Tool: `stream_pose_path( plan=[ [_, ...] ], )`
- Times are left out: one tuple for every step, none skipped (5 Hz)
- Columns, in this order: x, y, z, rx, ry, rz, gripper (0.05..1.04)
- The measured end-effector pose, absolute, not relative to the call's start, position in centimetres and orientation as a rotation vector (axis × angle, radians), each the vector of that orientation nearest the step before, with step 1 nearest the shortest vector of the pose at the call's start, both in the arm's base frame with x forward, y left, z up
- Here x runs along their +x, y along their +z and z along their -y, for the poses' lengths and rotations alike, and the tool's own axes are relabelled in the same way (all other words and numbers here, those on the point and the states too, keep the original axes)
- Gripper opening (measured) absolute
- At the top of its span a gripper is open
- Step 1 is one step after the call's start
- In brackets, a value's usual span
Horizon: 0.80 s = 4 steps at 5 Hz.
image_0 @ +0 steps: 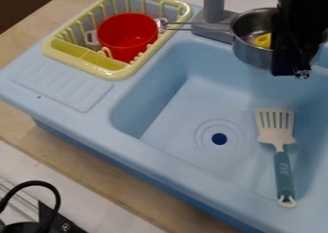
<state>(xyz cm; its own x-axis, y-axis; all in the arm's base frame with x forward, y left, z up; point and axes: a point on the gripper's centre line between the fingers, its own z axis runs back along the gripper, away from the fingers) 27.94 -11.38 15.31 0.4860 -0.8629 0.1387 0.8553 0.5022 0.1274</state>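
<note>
Toward the back of the blue sink point(154, 145), beside the tap point(214, 5), I see the metal pot point(252, 53) with a yellow piece point(262, 40) inside. My claw point(291, 74) hangs in front of it; I can't tell whether it's released or clenched. The spatula point(282, 167) lies in the basin; the yellow rack point(115, 74) holds a red bowl point(127, 38).

this looks like a toy kitchen set up in a robot lab or a similar workroom. the kitchen side shows in the light blue play sink point(192, 105) with its grey faucet point(215, 4), yellow dish rack point(115, 75), red bowl point(128, 38), metal pot point(251, 54) and slotted spatula point(279, 143). the black robot arm point(302, 26) above the sink and the black cable point(50, 188) near the wooden surface point(83, 167) suggest a lab.
</note>
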Motion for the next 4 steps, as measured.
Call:
stream_pose_path(
  plan=[
    [26.7, 16.3, 10.1, 0.041, -1.043, 0.176, 0.066],
    [25.7, 16.7, 7.9, 0.046, -1.092, 0.168, 0.066],
    [24.3, 17.0, 6.0, 0.057, -1.14, 0.171, 0.066],
    [23.0, 16.6, 4.6, 0.047, -1.206, 0.193, 0.066]
  ],
)
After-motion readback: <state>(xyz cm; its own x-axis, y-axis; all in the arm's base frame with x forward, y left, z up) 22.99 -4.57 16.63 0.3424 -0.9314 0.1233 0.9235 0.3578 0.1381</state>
